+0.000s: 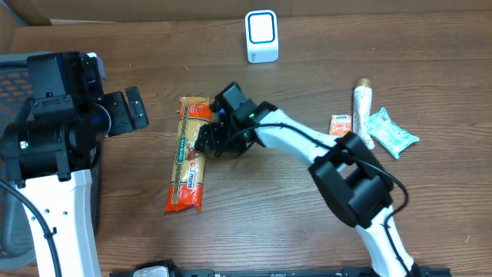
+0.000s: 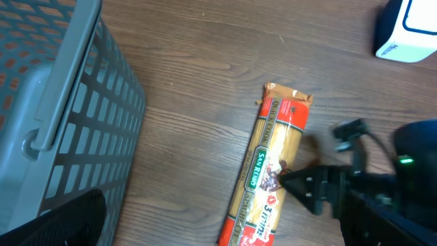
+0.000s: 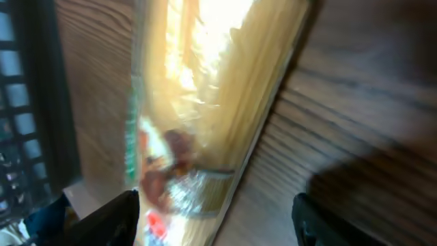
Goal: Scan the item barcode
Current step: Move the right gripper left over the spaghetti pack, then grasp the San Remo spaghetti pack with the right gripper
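Spaghetti packet (image 1: 190, 154) lies between the right gripper's (image 1: 206, 143) parted fingers (image 3: 109, 220), scanner (image 1: 262, 36) and basket (image 2: 68, 102) well apart.

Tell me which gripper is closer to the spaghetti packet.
Right. The right gripper sits over the spaghetti packet, fingers either side of it; the left gripper hangs apart, toward the basket.

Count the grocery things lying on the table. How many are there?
4. The spaghetti pack lies in the middle, at the right gripper. A white tube, a small orange packet and a pale blue packet lie together on the right side. More may be hidden.
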Controlling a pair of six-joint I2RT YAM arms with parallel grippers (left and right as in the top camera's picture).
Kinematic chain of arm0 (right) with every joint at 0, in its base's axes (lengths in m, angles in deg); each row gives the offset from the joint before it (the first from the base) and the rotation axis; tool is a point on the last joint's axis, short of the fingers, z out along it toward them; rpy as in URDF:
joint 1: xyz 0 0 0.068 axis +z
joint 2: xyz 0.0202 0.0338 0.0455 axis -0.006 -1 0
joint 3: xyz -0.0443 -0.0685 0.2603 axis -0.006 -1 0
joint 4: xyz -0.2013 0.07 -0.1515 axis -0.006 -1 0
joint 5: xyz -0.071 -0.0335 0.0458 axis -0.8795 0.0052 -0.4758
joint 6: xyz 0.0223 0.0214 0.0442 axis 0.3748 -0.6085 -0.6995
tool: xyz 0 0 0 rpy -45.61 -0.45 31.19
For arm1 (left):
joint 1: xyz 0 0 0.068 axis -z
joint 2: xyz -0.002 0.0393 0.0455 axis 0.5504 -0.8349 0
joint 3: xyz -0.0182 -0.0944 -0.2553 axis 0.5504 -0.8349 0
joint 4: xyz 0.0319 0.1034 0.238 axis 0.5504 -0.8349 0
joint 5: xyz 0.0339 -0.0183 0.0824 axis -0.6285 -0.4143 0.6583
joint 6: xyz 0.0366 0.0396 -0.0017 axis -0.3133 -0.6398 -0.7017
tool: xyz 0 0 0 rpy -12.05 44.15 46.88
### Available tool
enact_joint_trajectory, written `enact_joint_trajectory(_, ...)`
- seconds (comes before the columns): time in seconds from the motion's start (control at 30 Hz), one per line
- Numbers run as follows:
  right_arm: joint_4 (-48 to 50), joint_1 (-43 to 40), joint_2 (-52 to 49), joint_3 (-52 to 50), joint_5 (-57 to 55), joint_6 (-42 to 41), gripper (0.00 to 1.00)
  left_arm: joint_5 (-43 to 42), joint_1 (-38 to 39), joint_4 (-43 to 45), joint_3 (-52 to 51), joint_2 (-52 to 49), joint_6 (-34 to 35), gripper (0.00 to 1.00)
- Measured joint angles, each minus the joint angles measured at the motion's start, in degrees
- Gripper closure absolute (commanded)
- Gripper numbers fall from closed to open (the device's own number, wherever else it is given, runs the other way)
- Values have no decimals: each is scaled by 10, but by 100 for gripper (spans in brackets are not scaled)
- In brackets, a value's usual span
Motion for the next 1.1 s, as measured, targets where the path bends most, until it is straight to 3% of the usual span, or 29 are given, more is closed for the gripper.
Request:
enact_joint_trajectory(0.27, 16, 22, -10, 0, -6, -28, 65, 0, 0, 0, 0, 0, 0, 0)
enact_joint_trajectory(0.33, 16, 22, -11, 0, -5, -30, 76, 0, 0, 0, 0, 0, 0, 1)
enact_joint_trajectory(0.4, 17, 22, -11, 0, -5, -29, 96, 0, 0, 0, 0, 0, 0, 1)
enact_joint_trajectory(0.73, -33, 5, 0, 3, 8, -26, 96, 0, 0, 0, 0, 0, 0, 0)
enact_joint_trajectory(0.93, -210, -49, 69, 2, -55, 48, 96, 0, 0, 0, 0, 0, 0, 0)
enact_joint_trajectory(1.1, -400, -65, 130, 32, -196, 90, 96, 0, 0, 0, 0, 0, 0, 0)
